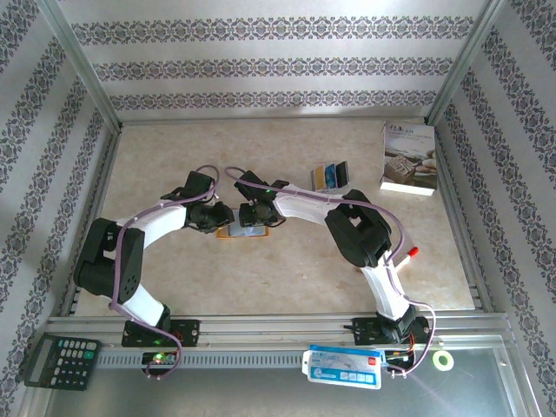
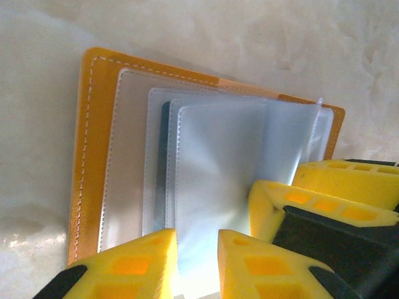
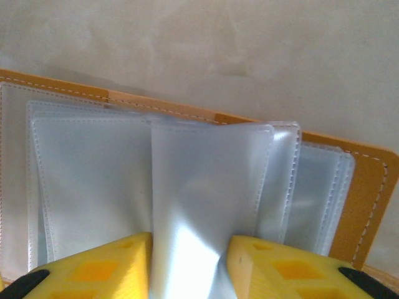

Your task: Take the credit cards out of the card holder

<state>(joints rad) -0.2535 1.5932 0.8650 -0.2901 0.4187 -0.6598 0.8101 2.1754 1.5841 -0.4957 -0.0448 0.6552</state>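
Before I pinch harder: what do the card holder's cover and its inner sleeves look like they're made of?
The card holder has a matte orange-tan cover that looks like leather or faux leather, with white stitching along the edge; I cannot tell which. The inner sleeves look like thin, frosted, flexible plastic, probably vinyl. They are semi-clear with sealed seams, and one curls upright.

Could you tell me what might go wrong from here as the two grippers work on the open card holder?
1. A thin clear sleeve stands bent between the fingers of the right gripper; a pull may crease or tear it.
2. The left gripper works right beside it, so they might bump.
3. The card holder lies unclamped on the table and could slide or lift.
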